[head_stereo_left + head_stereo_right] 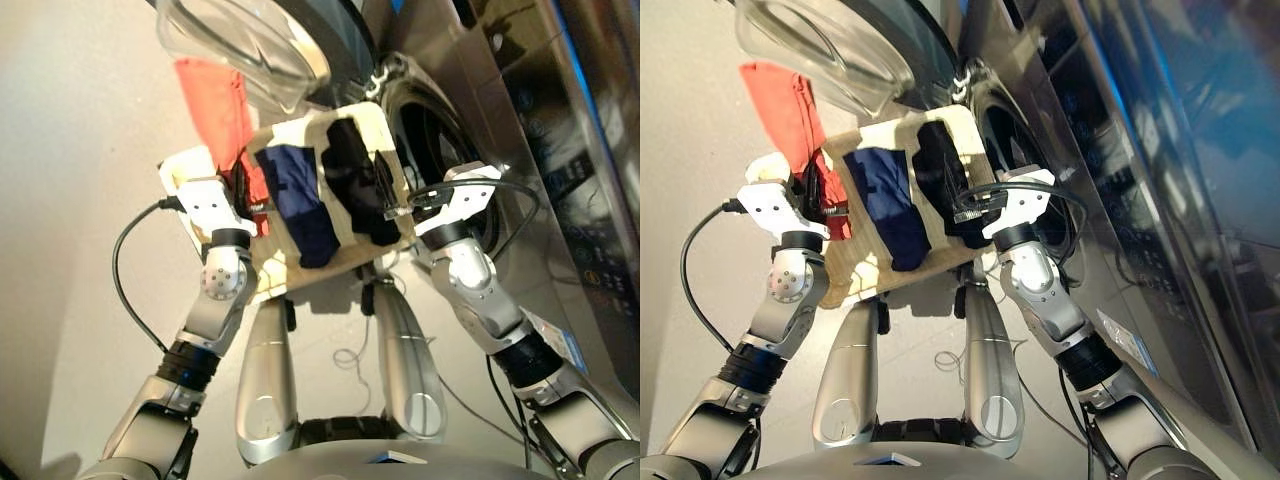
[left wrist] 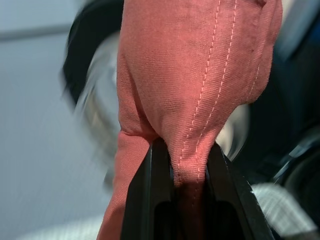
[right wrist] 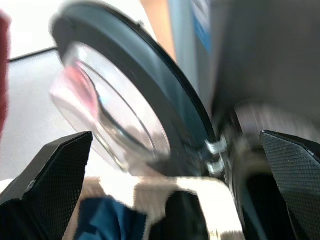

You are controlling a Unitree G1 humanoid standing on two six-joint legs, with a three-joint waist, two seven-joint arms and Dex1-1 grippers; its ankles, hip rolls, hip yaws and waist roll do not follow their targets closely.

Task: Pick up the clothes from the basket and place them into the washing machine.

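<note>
Beside the basket (image 1: 375,125), head views show the left arm raised, its fingers (image 1: 240,185) lifting the coral-red garment (image 1: 215,100); navy garment (image 1: 300,200) and black garment (image 1: 355,175) lie inside. Left wrist: fingers clamped on coral cloth. Right wrist: right fingers (image 3: 175,175) wide apart, washing machine door (image 3: 115,100) beyond.

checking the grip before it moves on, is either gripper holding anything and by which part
The left gripper is shut on the red garment, pinching a bunched fold of it. The right gripper is open and holds nothing.
</note>
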